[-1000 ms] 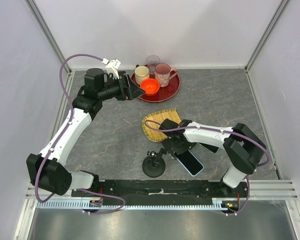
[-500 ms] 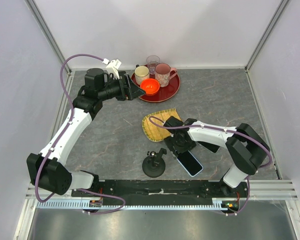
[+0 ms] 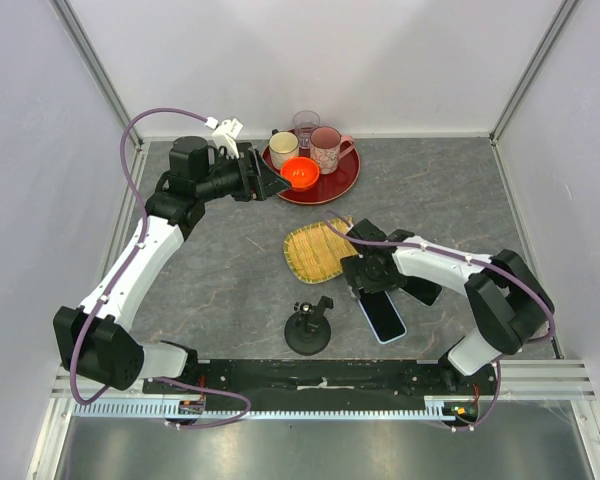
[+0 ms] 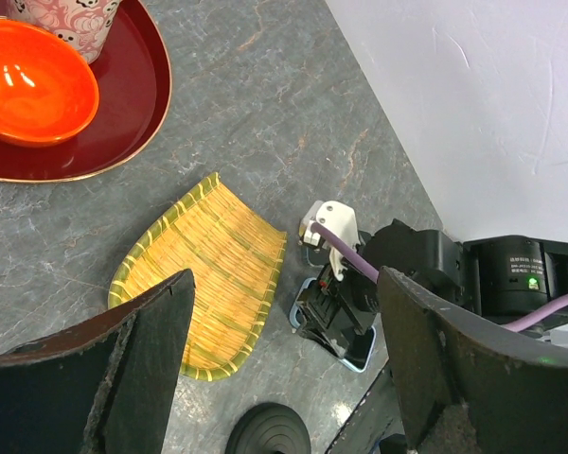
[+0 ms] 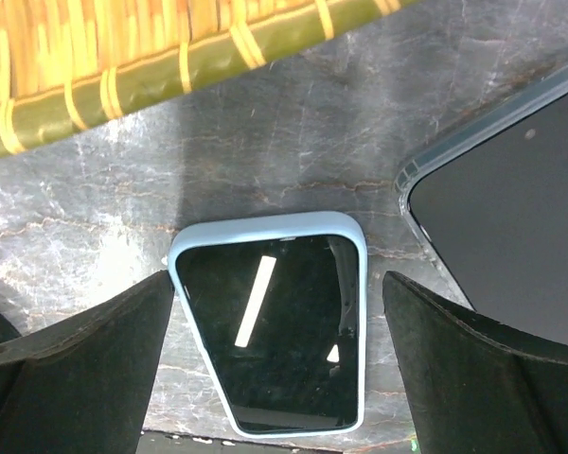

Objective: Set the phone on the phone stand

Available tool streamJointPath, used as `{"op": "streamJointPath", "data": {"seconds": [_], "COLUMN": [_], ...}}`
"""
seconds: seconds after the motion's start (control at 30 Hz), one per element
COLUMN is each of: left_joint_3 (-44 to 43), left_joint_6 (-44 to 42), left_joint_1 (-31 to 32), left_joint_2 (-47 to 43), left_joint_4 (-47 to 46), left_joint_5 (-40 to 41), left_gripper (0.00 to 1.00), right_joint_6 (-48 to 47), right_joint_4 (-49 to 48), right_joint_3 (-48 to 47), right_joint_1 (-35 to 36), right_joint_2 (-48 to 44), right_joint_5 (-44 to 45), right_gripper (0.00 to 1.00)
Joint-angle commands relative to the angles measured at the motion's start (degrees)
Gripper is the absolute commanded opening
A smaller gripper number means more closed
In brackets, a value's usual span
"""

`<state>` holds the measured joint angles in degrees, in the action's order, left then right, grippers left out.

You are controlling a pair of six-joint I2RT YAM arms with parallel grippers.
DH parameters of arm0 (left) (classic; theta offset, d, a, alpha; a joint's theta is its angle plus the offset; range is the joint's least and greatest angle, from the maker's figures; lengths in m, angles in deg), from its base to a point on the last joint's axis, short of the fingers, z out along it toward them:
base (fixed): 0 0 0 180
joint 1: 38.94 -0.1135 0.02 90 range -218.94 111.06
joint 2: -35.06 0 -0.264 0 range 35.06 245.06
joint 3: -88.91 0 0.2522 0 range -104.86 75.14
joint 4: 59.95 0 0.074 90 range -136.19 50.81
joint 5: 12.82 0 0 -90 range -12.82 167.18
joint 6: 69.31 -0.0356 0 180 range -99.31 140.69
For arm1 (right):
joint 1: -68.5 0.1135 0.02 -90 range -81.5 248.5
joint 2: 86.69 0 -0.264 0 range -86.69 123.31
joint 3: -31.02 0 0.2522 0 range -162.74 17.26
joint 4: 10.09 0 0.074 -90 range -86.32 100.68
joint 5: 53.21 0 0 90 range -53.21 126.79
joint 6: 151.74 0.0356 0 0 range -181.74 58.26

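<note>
The phone (image 3: 383, 318), black-screened in a light blue case, lies flat on the grey table right of the black phone stand (image 3: 308, 331). My right gripper (image 3: 368, 291) hangs open over its far end. In the right wrist view the phone (image 5: 270, 326) lies face up between the two fingers (image 5: 76, 369), neither touching it. My left gripper (image 3: 273, 181) is open and empty at the back left beside the red tray. Its wrist view shows the stand's round base (image 4: 270, 432) and a corner of the phone (image 4: 362, 354) under the right arm.
A woven bamboo mat (image 3: 316, 250) lies just behind the phone. A second phone in a clear case (image 5: 511, 236) lies close to the right of the blue one. The red tray (image 3: 330, 188) at the back holds an orange bowl (image 3: 300, 172) and cups.
My right wrist has swung to the right and back, away from the stand, and now sits over the phone's far end. The phone looks slightly turned. The left arm has not moved.
</note>
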<state>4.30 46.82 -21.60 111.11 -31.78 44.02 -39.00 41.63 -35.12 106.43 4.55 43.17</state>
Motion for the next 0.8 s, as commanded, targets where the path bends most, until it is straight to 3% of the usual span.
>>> {"op": "streamJointPath", "data": {"seconds": [0.0, 0.37, 0.77], "left_joint_3": [0.1, 0.2, 0.2], "left_joint_6": [1.6, 1.9, 2.1], "left_joint_1": [-0.2, -0.2, -0.2], "left_joint_2": [-0.3, -0.2, -0.4], "left_joint_4": [-2.2, -2.5, -2.5], "left_joint_5": [-1.5, -1.8, -2.2], "left_gripper": [0.84, 0.84, 0.84], "right_joint_6": [0.9, 5.7, 11.0], "right_joint_4": [0.9, 5.7, 5.6], "right_joint_3": [1.7, 3.9, 5.5], "right_joint_1": [0.5, 4.0, 6.6], "right_joint_2": [-3.7, -4.1, -0.5], "right_joint_5": [-0.9, -1.4, 5.1], "right_gripper": [0.98, 0.98, 0.98]}}
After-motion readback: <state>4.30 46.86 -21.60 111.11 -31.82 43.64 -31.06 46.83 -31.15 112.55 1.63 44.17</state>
